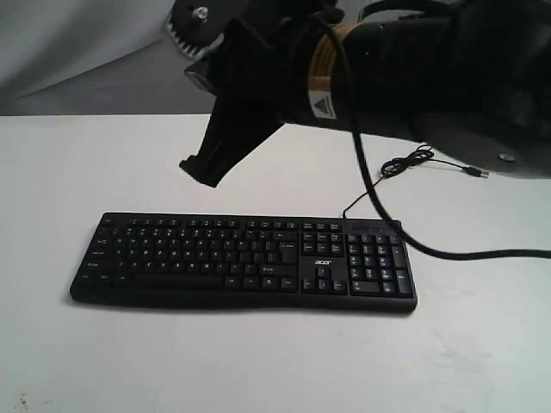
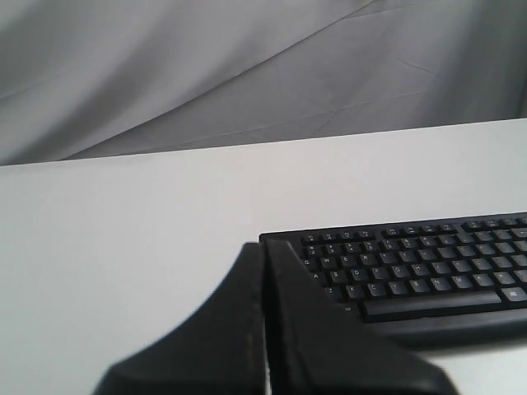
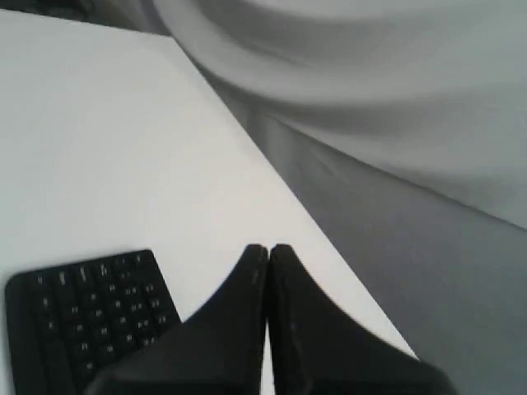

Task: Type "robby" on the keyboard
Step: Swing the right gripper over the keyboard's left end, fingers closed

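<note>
Black keys crowd the keyboard [image 1: 241,254], so the left gripper [image 2: 263,247] or right gripper [image 3: 268,248], each pinched together, might strike a neighbouring letter.

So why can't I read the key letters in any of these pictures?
Exterior view: the wide black keyboard sits small and soft, a dark robot arm looming close above. Left wrist view: its keys blurred past the shut left gripper. Right wrist view: everything smeared, legends mere dots beside the shut right gripper.
</note>
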Controlling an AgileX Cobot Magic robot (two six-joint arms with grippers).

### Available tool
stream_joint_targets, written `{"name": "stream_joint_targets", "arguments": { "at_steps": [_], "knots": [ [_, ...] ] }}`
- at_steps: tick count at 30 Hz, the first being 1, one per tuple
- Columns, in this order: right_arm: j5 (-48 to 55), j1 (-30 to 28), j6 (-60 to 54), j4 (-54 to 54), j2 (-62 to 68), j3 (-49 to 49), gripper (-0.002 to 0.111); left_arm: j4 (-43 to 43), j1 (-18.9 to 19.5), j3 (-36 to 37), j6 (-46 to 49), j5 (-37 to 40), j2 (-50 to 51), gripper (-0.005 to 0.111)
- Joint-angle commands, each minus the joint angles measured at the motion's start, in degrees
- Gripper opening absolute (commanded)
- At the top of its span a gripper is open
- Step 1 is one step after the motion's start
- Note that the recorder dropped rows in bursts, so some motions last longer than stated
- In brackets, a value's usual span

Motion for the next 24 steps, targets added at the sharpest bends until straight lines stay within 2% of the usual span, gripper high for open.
{"name": "stream_joint_targets", "arguments": {
  "at_steps": [1,8,11,15,24],
  "knots": [
    [11.8,0.2,-18.4,18.9,-0.1,-4.8,0.000,0.3,-0.4,0.2,-0.2,-0.3,-0.2,0.000],
    [24.0,-2.8,-45.6,48.8,3.4,-15.5,0.000,0.3,-0.4,0.2,-0.2,-0.3,-0.2,0.000],
    [29.6,-4.7,-51.9,57.4,7.2,-20.7,0.000,0.3,-0.4,0.2,-0.2,-0.3,-0.2,0.000],
    [32.9,-6.2,-52.6,58.3,12.8,-25.9,0.000,0.3,-0.4,0.2,-0.2,-0.3,-0.2,0.000],
    [30.4,-7.0,-54.8,57.7,22.3,-26.7,0.000,0.3,-0.4,0.2,-0.2,-0.3,-0.2,0.000]
  ]
}}
